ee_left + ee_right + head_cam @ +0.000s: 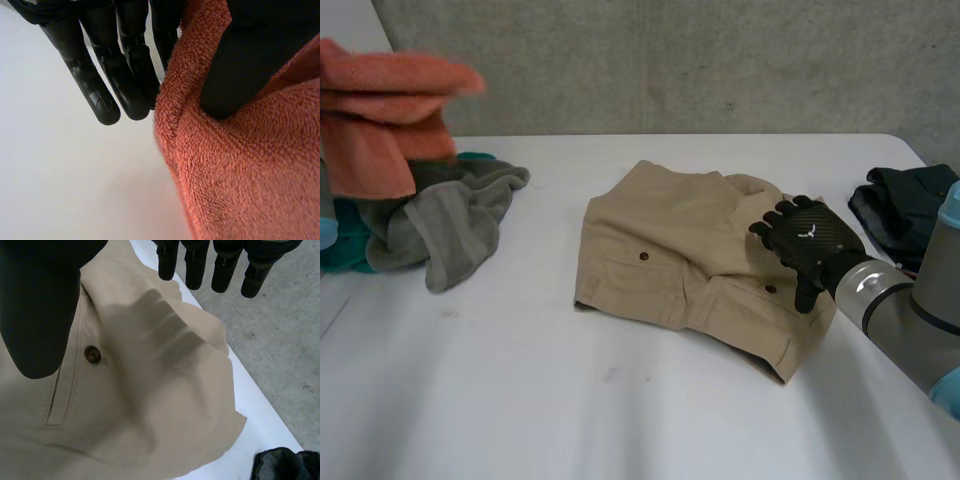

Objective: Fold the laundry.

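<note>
Lying flat mid-way across the white desk (520, 400) is one pair of tan shorts (670, 245), two pocket buttons (643, 257) showing. Right hand (810, 242) is over their right side, fingers straight and apart from the thumb, gripping nothing. Left hand (100, 60) pinches one orange towel (240, 165) between thumb and fingers, held up at far left above one grey cloth (450, 225) and one teal cloth (345, 245). One dark garment (905, 205) lies at far right.
</note>
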